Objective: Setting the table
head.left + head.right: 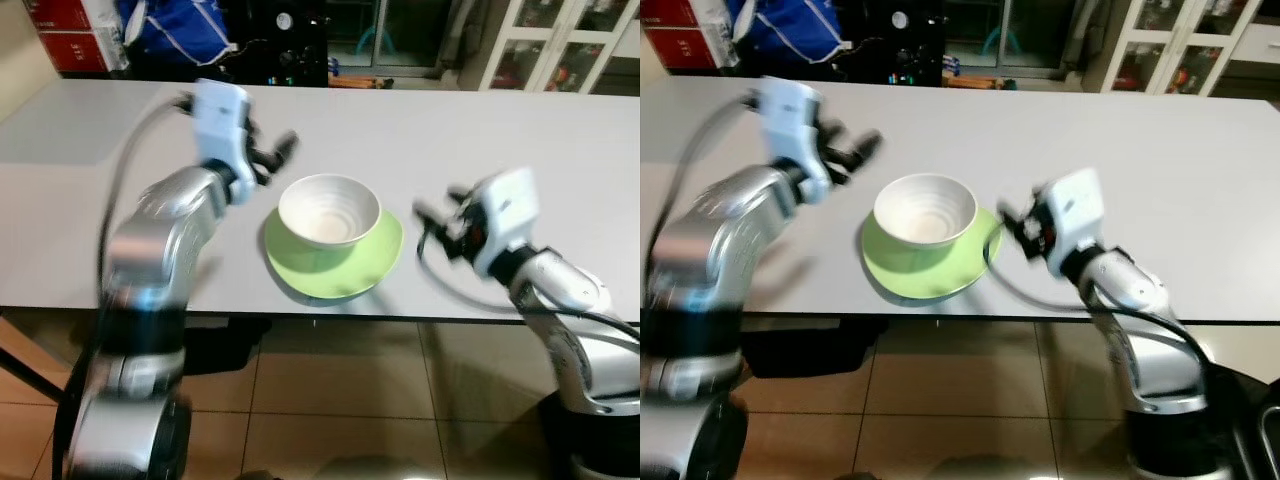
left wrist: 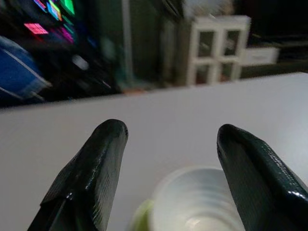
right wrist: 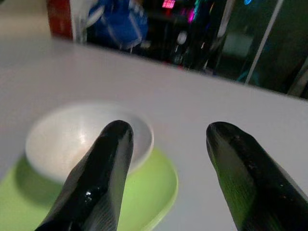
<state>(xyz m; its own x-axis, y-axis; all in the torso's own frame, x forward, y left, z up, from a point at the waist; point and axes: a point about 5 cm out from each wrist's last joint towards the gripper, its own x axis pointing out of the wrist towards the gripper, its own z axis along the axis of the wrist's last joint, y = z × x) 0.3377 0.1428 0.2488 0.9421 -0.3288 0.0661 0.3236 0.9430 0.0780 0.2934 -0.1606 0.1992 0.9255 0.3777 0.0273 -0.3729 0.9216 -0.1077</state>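
On the long grey table (image 1: 520, 130), the white ribbed bowl (image 1: 328, 209) sits on the round green plate (image 1: 334, 258). My left gripper (image 2: 168, 159) and right gripper (image 3: 166, 144) flank it, fingers wide, empty; blur suggests motion, so I should approach slowly.

A blue bag (image 1: 175, 30) is sitting at the far left behind the table, with red boxes (image 1: 68, 35) lying just to its left. A white glass-fronted cabinet (image 1: 560, 45) is standing at the far right. Brown floor tiles (image 1: 340, 400) are showing at the near side.
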